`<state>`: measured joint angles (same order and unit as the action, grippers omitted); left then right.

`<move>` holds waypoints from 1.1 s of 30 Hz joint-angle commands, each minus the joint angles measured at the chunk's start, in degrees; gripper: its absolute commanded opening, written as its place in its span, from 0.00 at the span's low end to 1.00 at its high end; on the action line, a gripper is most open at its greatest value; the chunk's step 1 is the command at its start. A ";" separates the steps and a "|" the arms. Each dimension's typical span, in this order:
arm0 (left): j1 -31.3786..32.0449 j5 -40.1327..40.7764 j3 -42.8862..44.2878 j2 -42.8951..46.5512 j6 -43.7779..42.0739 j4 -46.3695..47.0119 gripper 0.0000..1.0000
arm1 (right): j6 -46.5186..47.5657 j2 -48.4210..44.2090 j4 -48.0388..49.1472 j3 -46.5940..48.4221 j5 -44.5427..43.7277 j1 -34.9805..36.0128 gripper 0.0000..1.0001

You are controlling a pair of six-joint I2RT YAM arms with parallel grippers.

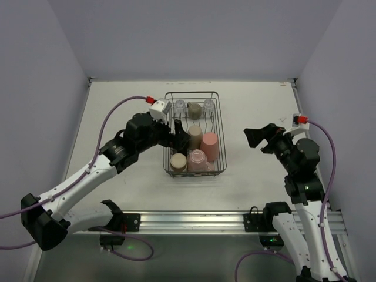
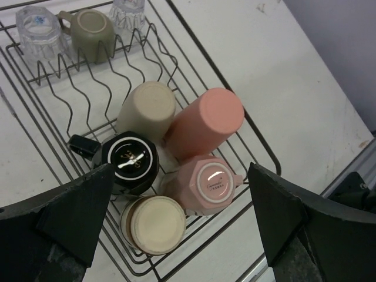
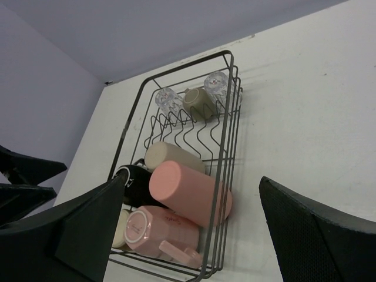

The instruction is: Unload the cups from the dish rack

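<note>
The black wire dish rack [image 1: 221,136] stands mid-table with several cups upside down or lying in it. Two clear glasses [image 2: 37,32] and a grey-brown cup [image 2: 91,32] sit at its far end. A beige tumbler [image 2: 147,108], a pink tumbler [image 2: 205,123], a black mug [image 2: 130,161], a pink mug [image 2: 207,183] and a beige cup [image 2: 154,224] crowd the near end. My left gripper [image 1: 176,134] is open and empty above the rack's left side, over the black and pink mugs. My right gripper [image 1: 255,138] is open and empty, to the right of the rack and apart from it.
The white table [image 1: 258,100] is walled at the back and on both sides. A metal rail [image 1: 194,222] runs along the near edge between the arm bases. The rack's plate-divider prongs [image 2: 100,88] rise between the far and near cups.
</note>
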<state>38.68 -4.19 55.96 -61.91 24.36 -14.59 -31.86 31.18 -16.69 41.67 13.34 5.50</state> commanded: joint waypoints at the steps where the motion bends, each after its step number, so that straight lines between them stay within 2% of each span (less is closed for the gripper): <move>1: 2.80 13.76 2.04 -2.60 -1.51 -3.16 1.00 | 0.57 1.08 2.01 -0.89 3.35 -0.22 0.99; 8: 5.79 20.17 3.80 -10.94 -2.47 -2.20 1.00 | 0.65 2.39 3.33 -2.03 5.11 -0.22 0.98; 25: 6.41 20.71 1.78 -20.53 -2.65 0.88 1.00 | 1.01 2.57 3.86 -2.82 5.73 -0.22 0.98; 33: 6.59 21.32 1.60 -23.52 -2.83 2.81 0.93 | 0.74 2.57 3.85 -2.91 5.90 -0.22 0.97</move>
<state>44.80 15.09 57.06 -84.79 22.68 -15.59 -31.44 33.74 -14.59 38.96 17.56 5.50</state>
